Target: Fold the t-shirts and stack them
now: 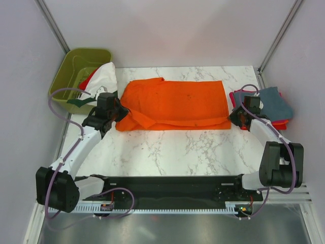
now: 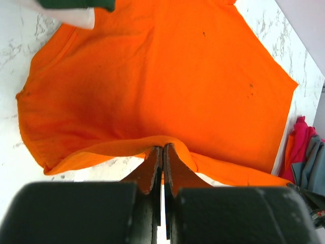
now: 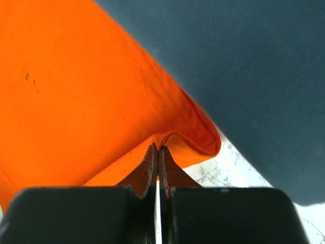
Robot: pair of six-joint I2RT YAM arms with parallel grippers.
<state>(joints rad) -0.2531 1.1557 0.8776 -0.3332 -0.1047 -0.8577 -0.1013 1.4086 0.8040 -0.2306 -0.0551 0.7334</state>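
While left gripper [image 2: 162, 150] at 9 o'clock and right gripper [image 3: 157, 148] at 3 o'clock clamped the hem of the orange shirt [image 1: 175, 101], lying centre, a level, matched lift toward 12 o'clock seemed the squarest fold.

Matt orange cloth t-shirt [image 1: 175, 101]; glossy marble-look table [image 1: 167, 150]; plastic bin [image 1: 66, 76].

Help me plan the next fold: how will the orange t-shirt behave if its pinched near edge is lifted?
Probably floppy: the orange t-shirt puckers where the left gripper and right gripper pinch its hem. Held only near its ends, the middle would likely sag. It looks thin and light, so it may slide on the smooth table.
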